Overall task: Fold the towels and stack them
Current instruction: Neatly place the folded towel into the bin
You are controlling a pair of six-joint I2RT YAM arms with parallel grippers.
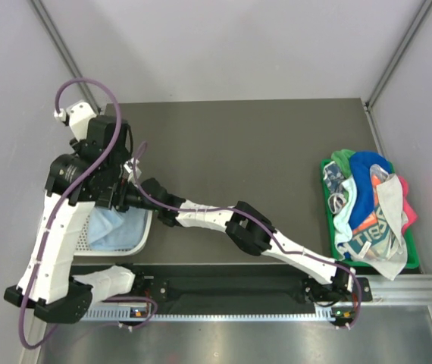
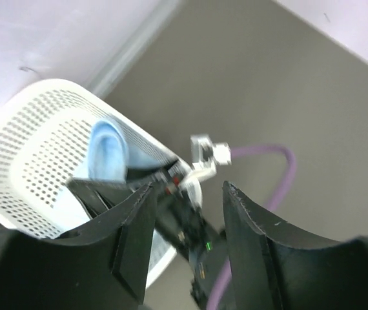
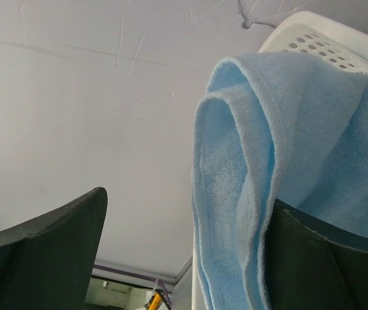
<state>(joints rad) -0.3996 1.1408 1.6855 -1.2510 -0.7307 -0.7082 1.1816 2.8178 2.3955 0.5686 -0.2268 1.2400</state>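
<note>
A pale blue towel (image 1: 112,225) lies bunched in a white mesh basket (image 1: 142,244) at the table's near left. It also shows in the left wrist view (image 2: 106,150) and fills the right part of the right wrist view (image 3: 287,129). My right gripper (image 3: 187,201) is open at the basket, with the towel's folded edge resting against its right finger (image 3: 319,265). In the top view it (image 1: 142,193) is mostly hidden under the left arm. My left gripper (image 2: 187,213) is open and empty, hovering just above the right wrist and basket (image 2: 29,148). In the top view it (image 1: 119,196) is over the basket.
A green tray (image 1: 415,259) at the table's right edge holds a loose pile of towels (image 1: 367,216) in blue, green, pink and printed white. The right arm stretches across the table's near side. A purple cable (image 2: 281,187) loops beside the right wrist.
</note>
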